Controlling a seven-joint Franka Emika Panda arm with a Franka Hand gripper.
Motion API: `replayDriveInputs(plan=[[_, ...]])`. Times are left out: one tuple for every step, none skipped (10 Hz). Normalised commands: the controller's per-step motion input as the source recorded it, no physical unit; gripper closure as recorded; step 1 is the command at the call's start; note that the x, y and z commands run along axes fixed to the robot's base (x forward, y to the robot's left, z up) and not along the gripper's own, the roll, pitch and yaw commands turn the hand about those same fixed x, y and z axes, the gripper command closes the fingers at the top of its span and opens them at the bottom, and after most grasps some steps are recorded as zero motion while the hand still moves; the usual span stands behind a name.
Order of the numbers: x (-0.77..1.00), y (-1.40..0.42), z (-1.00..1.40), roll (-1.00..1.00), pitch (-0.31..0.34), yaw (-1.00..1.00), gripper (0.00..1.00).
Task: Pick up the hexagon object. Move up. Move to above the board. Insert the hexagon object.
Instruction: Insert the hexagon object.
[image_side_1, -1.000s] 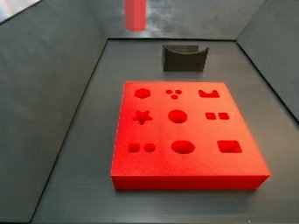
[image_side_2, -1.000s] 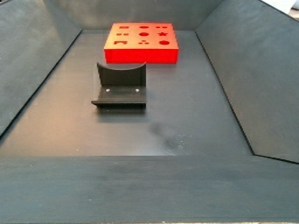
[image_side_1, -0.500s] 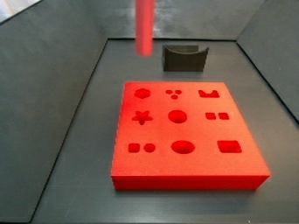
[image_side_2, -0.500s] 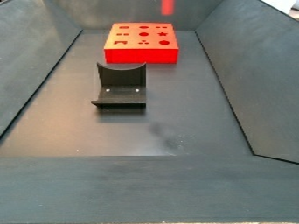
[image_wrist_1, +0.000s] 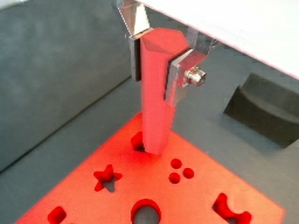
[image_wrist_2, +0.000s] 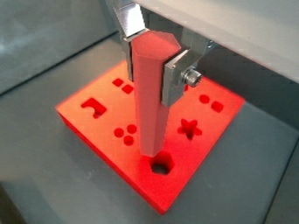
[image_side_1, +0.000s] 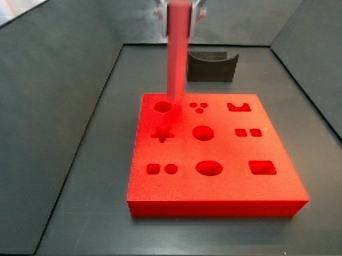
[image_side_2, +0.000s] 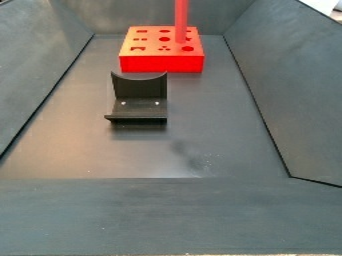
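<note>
Clamped upright between the silver plates of the jaws (image_wrist_1: 160, 54), the hexagon object (image_wrist_1: 156, 96) now hangs low over the board (image_wrist_1: 211, 179), lower tip just above and beside the hexagonal cutout (image_wrist_2: 160, 163) in both wrist views. Dropped markedly within the last second: from a short stub at the top edge of a side view, well above the fixture (image_side_1: 211, 66), to a full-length pink rod (image_side_1: 175, 55) reaching down towards the board's corner hole (image_side_1: 163, 105). Seen likewise in a side view as a slim peg (image_side_2: 181, 18) descending onto the red slab (image_side_2: 163, 50) at the far end of the table (image_side_2: 201, 140), beyond the dark bracket (image_side_2: 138, 97), where half a second ago only a scrap of red showed at the top. Pick-up, lift and transfer evidently done; insertion in hand. The tip has not yet entered the hole. Peg flats appear roughly matched to the cutout, though a slight twist or tilt could still jam it on the edge. Jaws firmly gripping the peg near its upper end, not yet released.
</note>
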Motion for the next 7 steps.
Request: replayDriveInputs(plan=[[-0.11, -0.02, -0.07, 0.07, -0.043, 0.0, 1.0], [-0.25, 0.0, -0.01, 0.02, -0.086, 0.0, 1.0], [-0.25, -0.01, 0.0, 0.01, -0.089, 0.0, 1.0], [-0.25, 0.0, 0.0, 0.02, -0.087, 0.0, 1.0], [-0.15, 0.0, -0.01, 0.02, -0.066, 0.0, 1.0], [0.1, -0.07, -0.13, 0.0, -0.02, 0.0, 1.0], [0.14, 0.0, -0.2, 0.0, -0.029, 0.0, 1.0]])
